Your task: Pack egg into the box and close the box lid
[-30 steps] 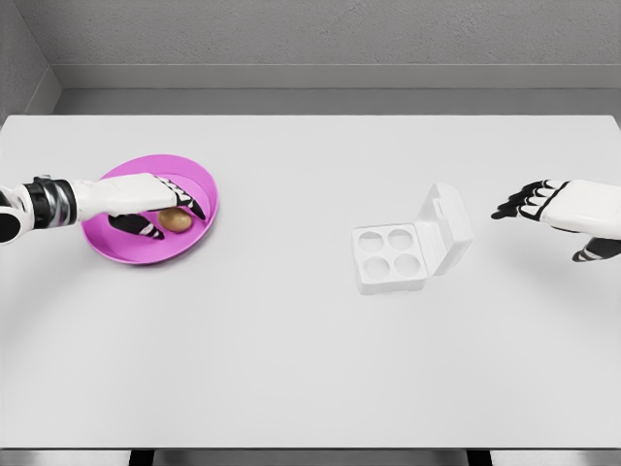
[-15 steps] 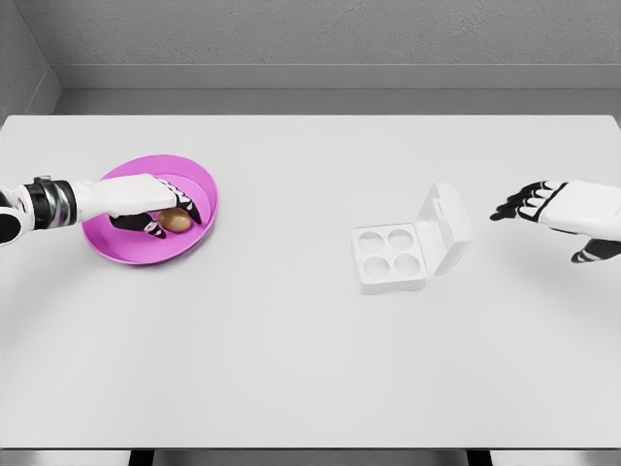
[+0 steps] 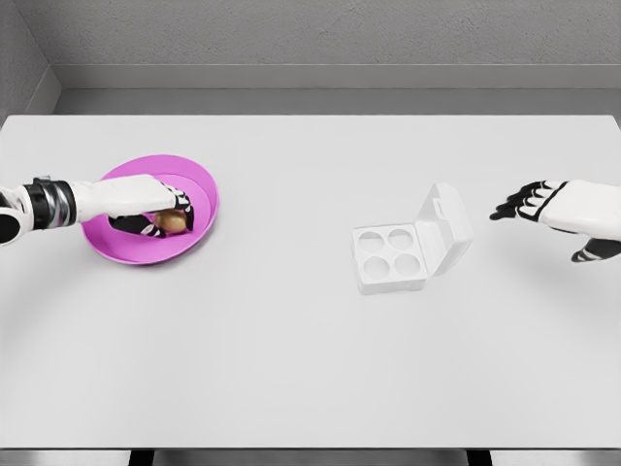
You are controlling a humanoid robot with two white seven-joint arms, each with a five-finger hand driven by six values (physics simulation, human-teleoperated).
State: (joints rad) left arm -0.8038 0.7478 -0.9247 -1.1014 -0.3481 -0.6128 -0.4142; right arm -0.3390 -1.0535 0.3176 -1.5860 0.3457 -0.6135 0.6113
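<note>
One egg [image 3: 173, 222] sits in the bowl [image 3: 199, 184], our left hand [image 3: 146, 199] curling around it. Next we lift it to the box [image 3: 390, 259]; our right hand [image 3: 543, 202] hangs spread beside the box.

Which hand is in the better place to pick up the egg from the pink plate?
The left hand. Its fingers are curled around the egg in the pink plate. The right hand hovers open past the box, far from the egg.

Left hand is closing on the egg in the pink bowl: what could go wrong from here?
The left hand curls over the small brown egg in the shallow pink bowl; the round egg may slip or roll away. The white four-cup egg box sits just right of centre, so the carry is moderate. Its open lid stands tilted and could be knocked.
</note>
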